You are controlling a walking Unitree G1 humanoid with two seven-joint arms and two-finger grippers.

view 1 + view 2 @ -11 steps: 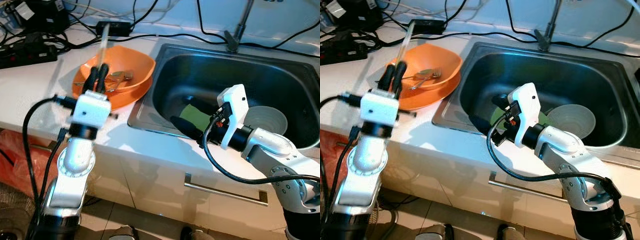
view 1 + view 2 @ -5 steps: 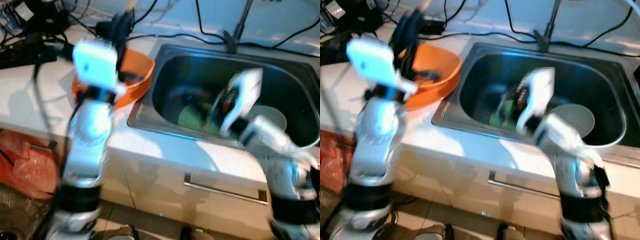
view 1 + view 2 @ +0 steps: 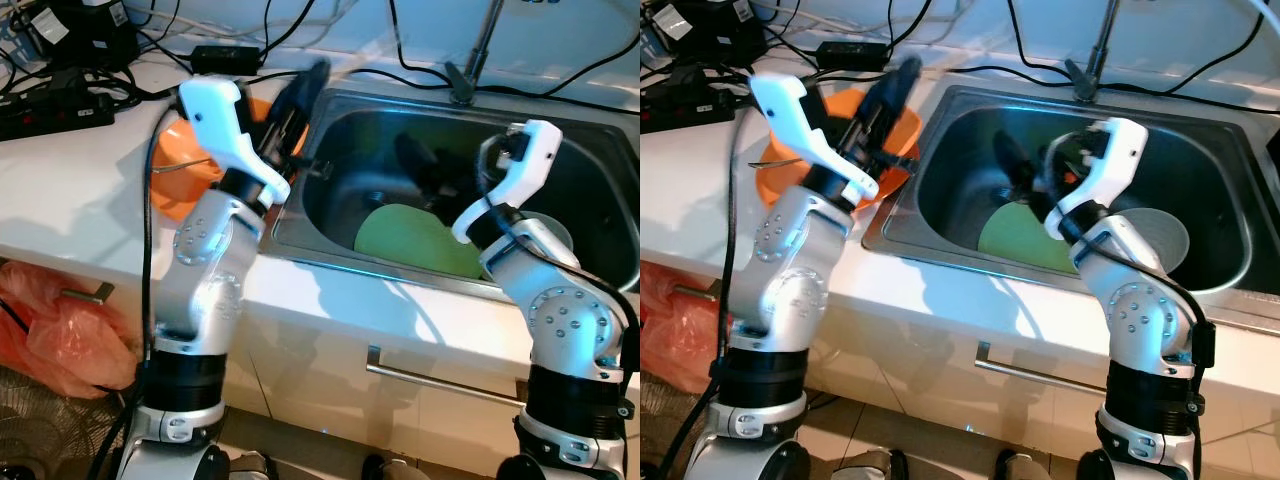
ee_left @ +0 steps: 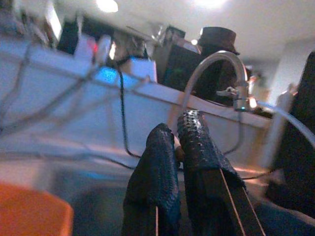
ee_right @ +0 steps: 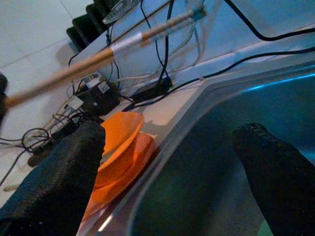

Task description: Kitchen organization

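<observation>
My left gripper (image 3: 312,75) is raised over the sink's left rim, beside the orange bowl (image 3: 172,180). It is shut on a long wooden chopstick (image 5: 123,46) with a silver band, and its fingers (image 4: 160,152) are pressed together. My right gripper (image 3: 1027,165) hangs open over the steel sink (image 3: 300,245), above a green plate (image 3: 420,235). Its fingers (image 5: 69,172) are spread wide with nothing between them. A pale bowl (image 3: 558,232) lies at the sink's right, partly behind my right arm.
The faucet (image 3: 478,50) rises behind the sink. Black cables and power strips (image 3: 55,105) crowd the back of the white counter. A utensil (image 3: 780,160) sticks out of the orange bowl. An orange bag (image 3: 50,325) and a drawer handle (image 3: 450,385) sit below the counter edge.
Both arms have risen. The left gripper swung from above the orange bowl to the sink's left rim with the chopstick. The right gripper lifted off the sink's front, and the green plate now shows.
</observation>
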